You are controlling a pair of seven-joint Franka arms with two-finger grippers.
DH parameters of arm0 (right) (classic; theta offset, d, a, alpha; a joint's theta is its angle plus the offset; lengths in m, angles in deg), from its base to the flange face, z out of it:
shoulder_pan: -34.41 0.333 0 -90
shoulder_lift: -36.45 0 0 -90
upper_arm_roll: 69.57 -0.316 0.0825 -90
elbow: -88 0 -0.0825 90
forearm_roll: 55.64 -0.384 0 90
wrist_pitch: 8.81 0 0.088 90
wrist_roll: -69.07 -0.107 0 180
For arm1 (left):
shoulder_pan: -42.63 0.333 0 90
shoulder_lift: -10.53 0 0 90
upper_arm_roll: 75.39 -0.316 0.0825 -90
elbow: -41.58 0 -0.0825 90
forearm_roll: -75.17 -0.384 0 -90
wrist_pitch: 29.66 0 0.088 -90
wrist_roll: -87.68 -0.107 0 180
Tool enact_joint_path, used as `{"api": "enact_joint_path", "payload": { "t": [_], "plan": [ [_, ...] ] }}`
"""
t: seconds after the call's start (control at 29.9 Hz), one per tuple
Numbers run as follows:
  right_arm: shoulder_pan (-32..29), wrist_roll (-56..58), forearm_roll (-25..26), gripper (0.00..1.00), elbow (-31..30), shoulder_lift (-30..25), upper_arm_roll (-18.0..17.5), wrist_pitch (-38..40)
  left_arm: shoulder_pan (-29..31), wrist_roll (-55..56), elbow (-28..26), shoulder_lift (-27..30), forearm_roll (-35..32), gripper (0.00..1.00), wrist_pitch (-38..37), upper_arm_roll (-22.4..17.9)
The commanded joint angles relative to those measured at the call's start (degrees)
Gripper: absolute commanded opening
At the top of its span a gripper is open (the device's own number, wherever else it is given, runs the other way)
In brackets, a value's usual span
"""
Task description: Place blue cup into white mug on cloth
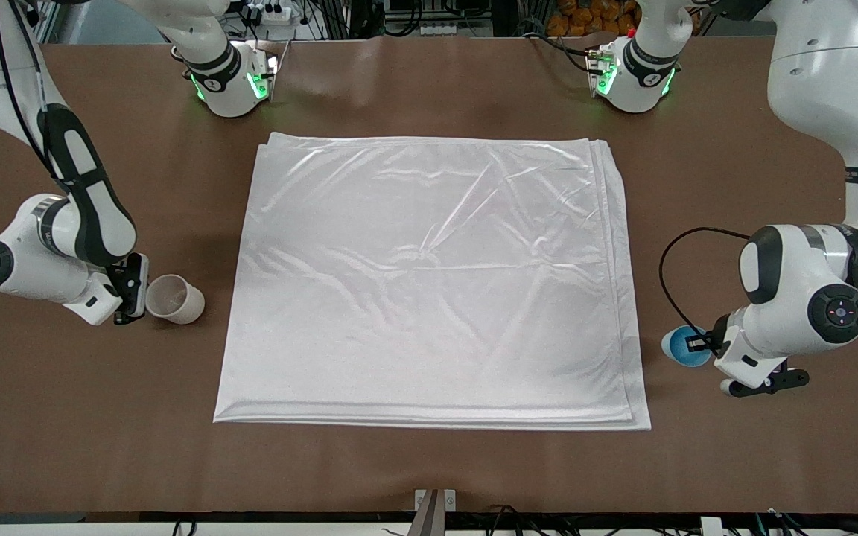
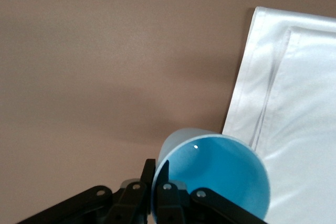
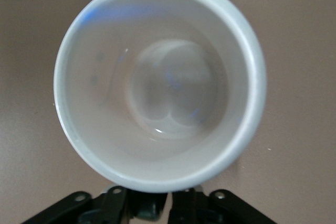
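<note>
The blue cup is beside the cloth toward the left arm's end of the table. My left gripper is shut on its rim, one finger inside the bright blue bowl and one outside, as the left gripper shows in its wrist view. The white mug stands on the brown table beside the cloth toward the right arm's end. My right gripper is at its side. In the right wrist view I look into the mug, and the right gripper is closing at its side.
The folded cloth's layered edge lies close to the blue cup. Bare brown table surrounds the cloth on all sides. The two arm bases stand at the edge farthest from the front camera.
</note>
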Motion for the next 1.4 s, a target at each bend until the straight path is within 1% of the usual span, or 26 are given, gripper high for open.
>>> {"api": "enact_joint_path", "payload": {
  "t": [0.0,0.33,0.5,0.7,0.83,1.04,1.24,1.37],
  "plan": [
    [-0.91,1.60,-1.64,0.00,1.53,-0.63,-0.78,0.66,0.26,0.60,-0.46,1.07,1.20,0.00,-0.85,-0.07],
    [-0.30,1.34,-2.61,0.00,4.95,-2.47,-0.96,3.56,0.87,-0.11,-0.46,1.95,1.11,0.00,-0.85,-0.07],
    [0.06,0.20,-5.50,0.00,5.83,-3.35,-3.68,5.14,0.44,0.07,-0.46,2.39,1.29,0.00,-0.94,0.02],
    [2.08,-5.51,-5.77,0.00,5.84,-4.67,-5.35,5.50,-0.18,0.60,-0.55,2.48,3.30,0.00,-0.94,0.37],
    [5.94,-10.43,-5.77,0.00,5.92,-5.37,-5.36,5.50,-0.53,0.86,-0.55,2.48,4.27,0.00,-0.94,1.69],
    [11.65,-18.96,-5.68,0.00,5.83,-5.82,-5.36,5.41,-2.46,3.76,-0.55,2.48,4.63,0.00,-0.94,1.69],
    [17.54,-24.58,-5.51,0.00,5.83,-5.73,-5.27,4.62,-3.61,5.52,-0.46,2.56,4.80,0.00,-0.94,1.69],
    [22.02,-28.02,-5.07,0.00,5.92,-5.55,-5.18,3.92,-3.96,5.61,-0.46,4.05,4.89,0.00,-0.94,1.78]
  ]
}}
